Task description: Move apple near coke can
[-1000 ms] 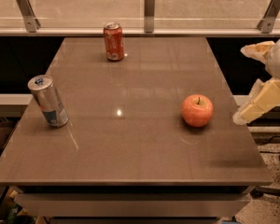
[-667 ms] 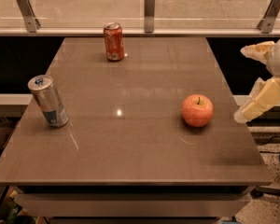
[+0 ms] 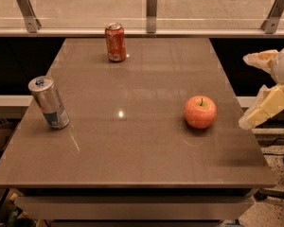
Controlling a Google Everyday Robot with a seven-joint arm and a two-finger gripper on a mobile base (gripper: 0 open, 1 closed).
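A wide grey-brown table (image 3: 132,164) fills most of the room in front of me, its glossy top catching a small glint of light (image 3: 120,113) near the middle. Behind the table's far edge runs a low glass barrier (image 3: 85,8) held by three metal posts (image 3: 151,11). Off the table's right edge, just past it and above the floor, hangs the gripper (image 3: 245,91). Its pale fingers (image 3: 267,105) are spread well apart, with nothing between them, and it touches nothing on the table. Near the table's left edge, about halfway back, a tall silver can with blue markings (image 3: 49,102) stands on its base, its top looking tipped a little to the left. At the table's far side, left of centre and close to the back edge, the coke can (image 3: 115,42) stands upright. The apple (image 3: 199,112) sits on the table's right half, near the right edge and nearer the front than the coke can, stem up. The two are well apart, with only bare tabletop between them. The silver can is off to the left of that stretch. Both cans show their tops, but I cannot tell what either holds.
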